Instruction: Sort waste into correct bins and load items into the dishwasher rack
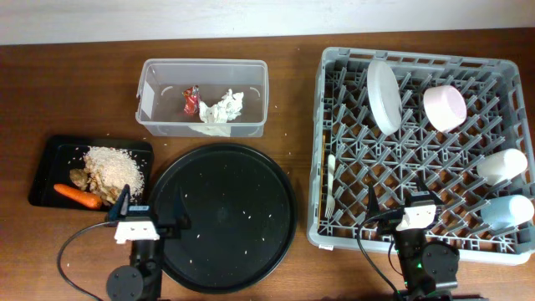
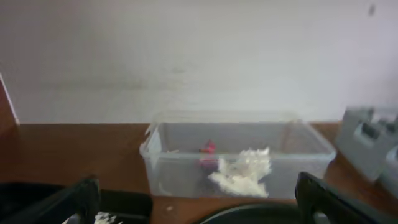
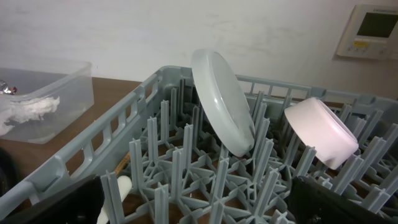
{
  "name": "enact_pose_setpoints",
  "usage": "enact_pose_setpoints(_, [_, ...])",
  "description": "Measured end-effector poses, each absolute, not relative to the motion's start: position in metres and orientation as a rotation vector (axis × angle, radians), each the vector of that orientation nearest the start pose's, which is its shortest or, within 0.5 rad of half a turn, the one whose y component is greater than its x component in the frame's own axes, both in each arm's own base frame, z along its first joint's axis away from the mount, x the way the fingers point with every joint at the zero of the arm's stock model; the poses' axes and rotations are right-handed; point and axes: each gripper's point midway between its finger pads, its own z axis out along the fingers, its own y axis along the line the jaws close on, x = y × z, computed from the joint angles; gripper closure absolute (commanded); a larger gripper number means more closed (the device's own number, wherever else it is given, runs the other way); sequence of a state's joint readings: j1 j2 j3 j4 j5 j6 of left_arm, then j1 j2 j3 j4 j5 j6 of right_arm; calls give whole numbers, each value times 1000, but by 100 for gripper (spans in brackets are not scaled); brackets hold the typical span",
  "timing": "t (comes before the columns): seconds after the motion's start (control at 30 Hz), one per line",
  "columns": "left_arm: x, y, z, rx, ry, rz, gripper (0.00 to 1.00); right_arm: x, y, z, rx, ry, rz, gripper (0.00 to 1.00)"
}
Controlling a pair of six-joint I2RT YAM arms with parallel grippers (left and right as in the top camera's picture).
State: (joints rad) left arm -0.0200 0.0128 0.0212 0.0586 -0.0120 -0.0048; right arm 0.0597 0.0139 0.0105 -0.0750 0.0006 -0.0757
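Note:
The clear tub (image 1: 150, 94) holds the red wrapper (image 1: 191, 98) and the white tissue (image 1: 221, 109). In the shallow black tray (image 1: 48, 160) lie rice scraps (image 1: 114, 167), a carrot (image 1: 77, 196) and a brown lump (image 1: 81, 178). The grey rack (image 1: 322, 150) carries the white plate (image 1: 383, 96), pink bowl (image 1: 444, 108), white cup (image 1: 501, 165), blue cup (image 1: 507, 211) and fork (image 1: 331, 194). My left gripper (image 1: 150, 209) is open and empty at the round tray's near-left edge. Over the rack's near edge, my right gripper (image 1: 411, 205) stands open and empty.
A large round black tray (image 1: 221, 217) with a few rice grains sits between the bins and the rack. In the left wrist view the tub (image 2: 180, 162) stands straight ahead. The right wrist view faces the rack's upright pegs (image 3: 180, 168), plate (image 3: 221, 102) and bowl (image 3: 320, 130).

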Motion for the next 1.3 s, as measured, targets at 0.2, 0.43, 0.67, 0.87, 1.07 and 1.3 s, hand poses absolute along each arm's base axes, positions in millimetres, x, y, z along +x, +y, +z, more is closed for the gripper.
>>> enact_pose_setpoints(0.2, [246, -3, 158, 58, 1649, 40, 1, 246, 15, 157, -111, 1645, -12, 2])
enact_pose_setpoints(0.43, [246, -3, 158, 61, 1649, 43, 1, 246, 15, 157, -111, 1645, -12, 2])
enact_pose_setpoints(0.67, [246, -3, 158, 61, 1649, 43, 1, 246, 15, 157, -112, 1645, -13, 2])
enact_pose_setpoints(0.87, [246, -3, 158, 61, 1648, 43, 1, 246, 15, 157, -112, 1645, -13, 2])
enact_pose_setpoints(1.07, [246, -3, 158, 61, 1649, 43, 1, 246, 15, 157, -111, 1645, -13, 1])
enact_pose_setpoints(1.3, [246, -3, 158, 61, 1649, 43, 1, 246, 15, 157, -111, 1645, -13, 2])
